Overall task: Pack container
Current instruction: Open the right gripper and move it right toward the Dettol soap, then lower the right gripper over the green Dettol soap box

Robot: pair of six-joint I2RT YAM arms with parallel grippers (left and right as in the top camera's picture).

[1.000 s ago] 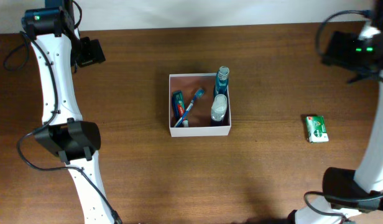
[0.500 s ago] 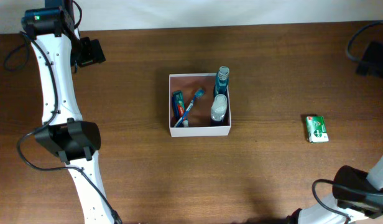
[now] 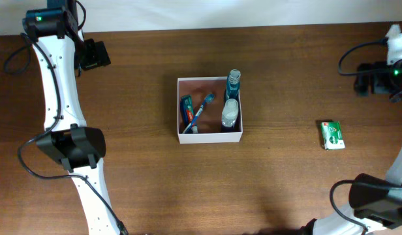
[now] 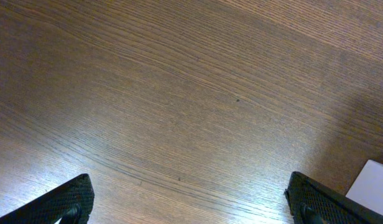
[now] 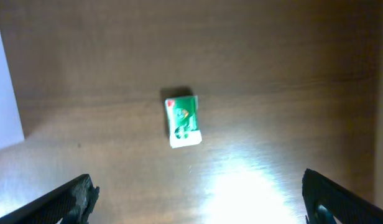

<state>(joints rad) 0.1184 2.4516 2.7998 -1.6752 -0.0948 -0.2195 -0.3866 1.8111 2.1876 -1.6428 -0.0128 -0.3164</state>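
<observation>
The container [image 3: 210,138], a square white-walled box with a pinkish-brown inside, sits at the table's middle. It holds a toothpaste tube [image 3: 186,108], a blue toothbrush [image 3: 200,112] and two bottles [image 3: 231,104]. A green and white soap packet [image 3: 331,135] lies on the table to the right, and shows in the right wrist view [image 5: 181,120]. My left gripper [image 4: 191,202] is open and empty over bare wood at the far left. My right gripper [image 5: 198,196] is open and empty, held high above the soap packet.
The container's white corner shows at the edge of the left wrist view [image 4: 373,186] and its wall shows in the right wrist view [image 5: 5,93]. The left arm [image 3: 57,85] runs down the table's left side. The right arm's base [image 3: 377,202] is at the lower right.
My right arm has swung from the far right corner, out past the edge, then back in above the soap packet. The left arm and the container have not moved.
</observation>
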